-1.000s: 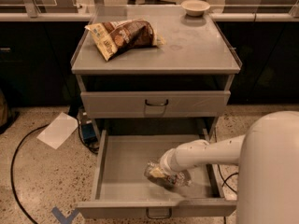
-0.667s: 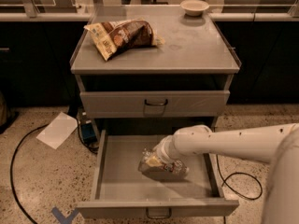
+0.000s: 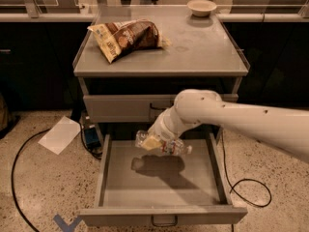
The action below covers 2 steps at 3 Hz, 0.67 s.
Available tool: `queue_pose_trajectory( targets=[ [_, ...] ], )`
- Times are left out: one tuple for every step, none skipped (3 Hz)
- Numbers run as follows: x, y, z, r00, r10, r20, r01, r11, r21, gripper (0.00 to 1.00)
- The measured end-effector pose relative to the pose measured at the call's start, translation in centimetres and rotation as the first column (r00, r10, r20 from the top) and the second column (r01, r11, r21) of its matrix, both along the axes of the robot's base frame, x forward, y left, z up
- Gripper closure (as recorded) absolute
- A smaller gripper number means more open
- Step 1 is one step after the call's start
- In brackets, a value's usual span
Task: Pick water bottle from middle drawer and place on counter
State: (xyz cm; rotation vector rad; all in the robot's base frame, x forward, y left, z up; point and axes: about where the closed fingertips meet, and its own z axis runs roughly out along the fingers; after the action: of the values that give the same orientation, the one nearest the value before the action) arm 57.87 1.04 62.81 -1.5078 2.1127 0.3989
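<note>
A sheet of white paper [image 3: 60,135] lies on the speckled floor well to the left of the tool [image 3: 157,138], close to a black cable [image 3: 14,178]. Above and to the tool's left, a crinkled brown-and-cream snack bag [image 3: 128,35] rests on the flat, scuffed grey metal tabletop [image 3: 193,47] of the drawer cabinet. The tool, at the end of a white robot arm [image 3: 241,120] reaching in from the right, hangs over the open middle drawer [image 3: 164,190], a wide shallow grey metal tray, just in front of the closed upper drawer [image 3: 120,111]. It is clamped on a small clear plastic water bottle [image 3: 176,148] with a pale label band. The water bottle lies almost level across the tool, its narrower end poking out to the tool's right. It is in the air, clear of the drawer floor, and its dark shadow [image 3: 157,166] falls just beneath the tool. Below the tool, a small dark loop handle [image 3: 164,221] sits on the drawer's front. Far above and slightly right of the tool, a small pale round bowl [image 3: 202,6] stands at the back of the tabletop.
</note>
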Motion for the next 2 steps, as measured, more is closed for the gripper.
queue_pose_trajectory(
  targets=[
    [-1.18,-0.55,0.13,0.9986,0.023,-0.048,-0.025,0.999,-0.029,1.0],
    [-1.17,-0.54,0.17,0.9985,0.024,-0.049,-0.025,0.999,-0.029,1.0]
  ],
)
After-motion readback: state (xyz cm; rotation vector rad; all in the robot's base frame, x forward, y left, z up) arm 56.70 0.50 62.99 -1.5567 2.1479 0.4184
